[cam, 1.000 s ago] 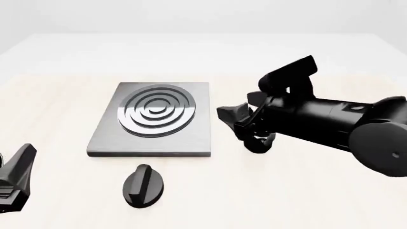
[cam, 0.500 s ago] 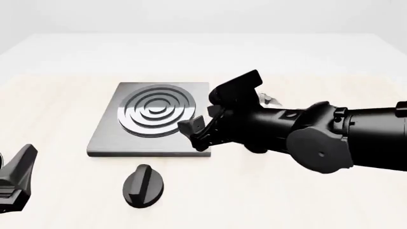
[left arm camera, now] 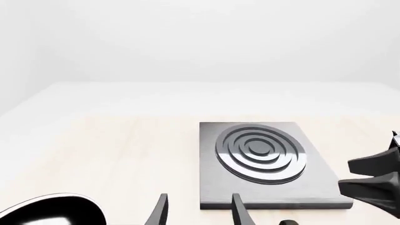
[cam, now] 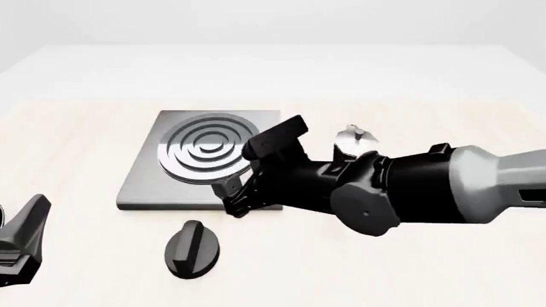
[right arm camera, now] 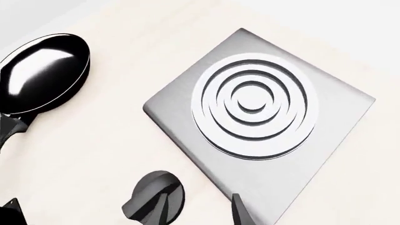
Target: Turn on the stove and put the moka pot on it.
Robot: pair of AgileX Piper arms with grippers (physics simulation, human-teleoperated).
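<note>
The stove (cam: pixel 204 160) is a flat dark-grey plate with silver rings, also seen in the left wrist view (left arm camera: pixel 256 154) and the right wrist view (right arm camera: pixel 256 108). Its separate round black knob (cam: pixel 192 249) lies on the table in front of it (right arm camera: pixel 150 201). My right gripper (cam: pixel 234 197) hovers open over the stove's front right corner, above and to the right of the knob, holding nothing (right arm camera: pixel 198 197). Behind the right arm, only the moka pot's silver lid (cam: pixel 352 137) shows. My left gripper (cam: pixel 22 249) stays low at the front left, open and empty (left arm camera: pixel 198 197).
A shiny black pan-like object (right arm camera: pixel 47 72) lies left of the stove, near the left gripper (left arm camera: pixel 50 213). The right arm (cam: pixel 410 188) stretches across the table's right half, in front of the moka pot.
The right arm has swung left, from beside the moka pot to the stove's front right corner, uncovering the pot's lid. The left gripper has not moved.
</note>
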